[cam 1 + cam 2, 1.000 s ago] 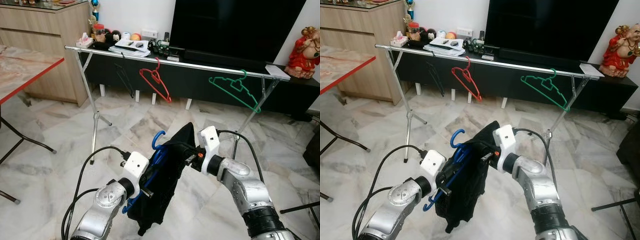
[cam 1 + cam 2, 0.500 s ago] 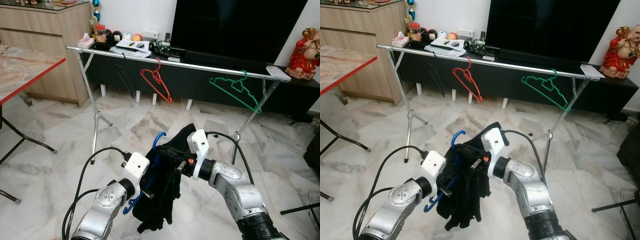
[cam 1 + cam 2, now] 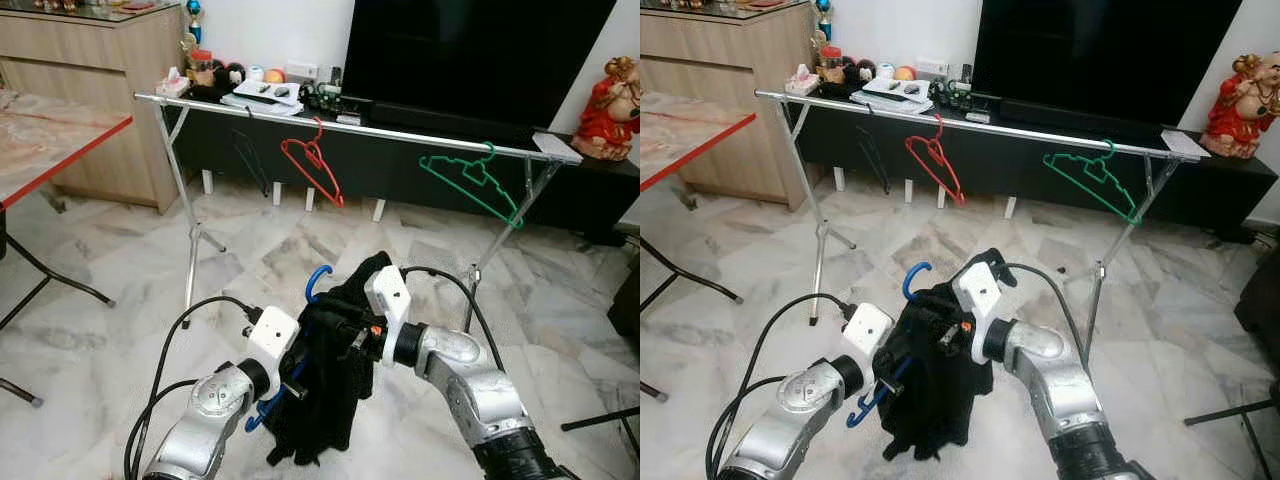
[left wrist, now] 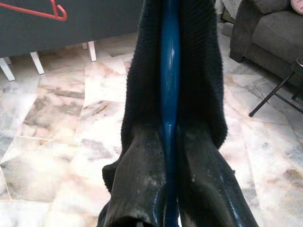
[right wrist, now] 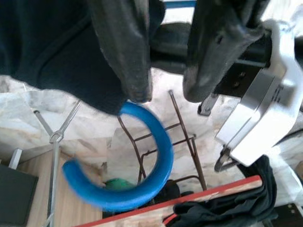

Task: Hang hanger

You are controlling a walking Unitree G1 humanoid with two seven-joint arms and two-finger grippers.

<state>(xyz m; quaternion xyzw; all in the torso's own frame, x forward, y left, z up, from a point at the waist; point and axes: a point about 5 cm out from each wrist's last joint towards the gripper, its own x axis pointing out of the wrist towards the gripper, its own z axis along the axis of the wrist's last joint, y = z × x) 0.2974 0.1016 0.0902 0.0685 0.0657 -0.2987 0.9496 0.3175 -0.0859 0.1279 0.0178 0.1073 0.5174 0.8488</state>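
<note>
Marble floor is lying below; left gripper is pinching the hanger, right gripper spread, cloth hiding its bar.

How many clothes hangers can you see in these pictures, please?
4. A black hanger, a red hanger and a green hanger hang on the rail; the blue hanger, draped with a dark garment, is held by the left gripper. Others may be hidden.

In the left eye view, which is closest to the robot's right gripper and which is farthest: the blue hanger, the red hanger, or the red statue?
From the right gripper:
1. Blue plastic hanger, right beside it, wearing the black garment.
2. Red hanger, on the metal rail ahead.
3. Red statue, far right on the cabinet.
</note>
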